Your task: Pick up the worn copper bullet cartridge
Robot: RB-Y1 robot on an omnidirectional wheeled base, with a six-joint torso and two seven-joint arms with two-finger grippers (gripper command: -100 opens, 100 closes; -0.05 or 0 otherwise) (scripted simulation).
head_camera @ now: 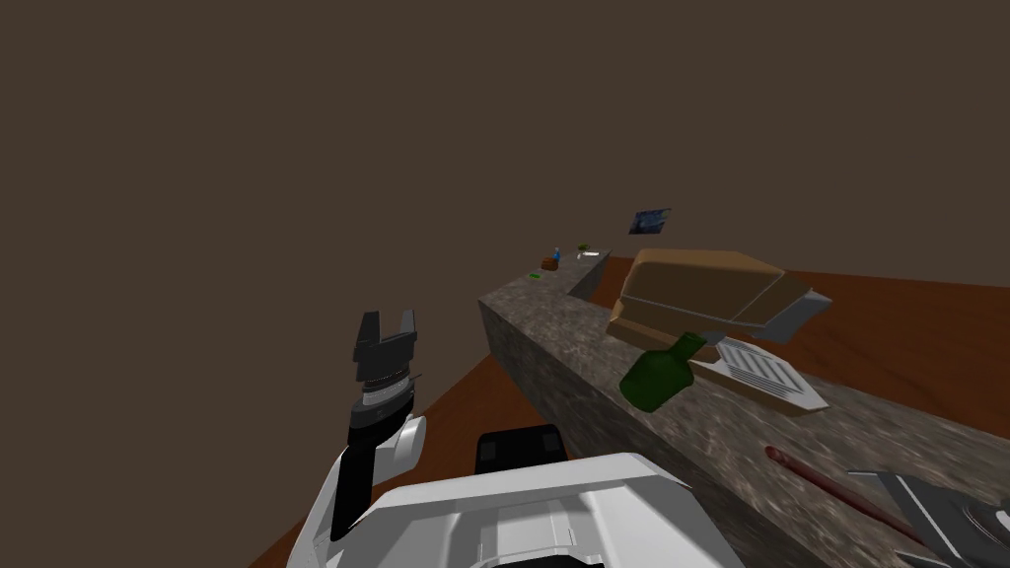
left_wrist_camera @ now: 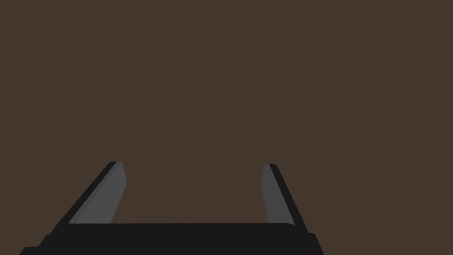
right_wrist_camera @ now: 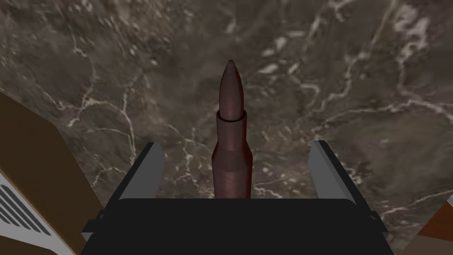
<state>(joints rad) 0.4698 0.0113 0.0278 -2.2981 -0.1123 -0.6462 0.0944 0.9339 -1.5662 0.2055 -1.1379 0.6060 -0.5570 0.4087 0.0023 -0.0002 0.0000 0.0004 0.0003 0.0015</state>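
The bullet cartridge (right_wrist_camera: 231, 133) is a long reddish-brown round with a pointed tip, lying on a dark marbled counter (right_wrist_camera: 354, 88). It lies lengthwise between the fingers of my right gripper (right_wrist_camera: 235, 145), which stand open on either side without touching it. The head view has the cartridge (head_camera: 824, 485) near the counter's (head_camera: 592, 365) front edge at lower right, with my right gripper (head_camera: 902, 498) at its near end. My left gripper (head_camera: 386, 318) is raised off to the left of the counter; its fingers (left_wrist_camera: 115, 186) stand open with nothing between them.
On the counter beyond the cartridge lie a green bottle (head_camera: 659, 373) on its side, a white slatted board (head_camera: 759, 373) and a brown box-like object (head_camera: 705, 291). Small items (head_camera: 557, 258) sit at the far end. Reddish-brown floor (head_camera: 444, 414) lies beside the counter.
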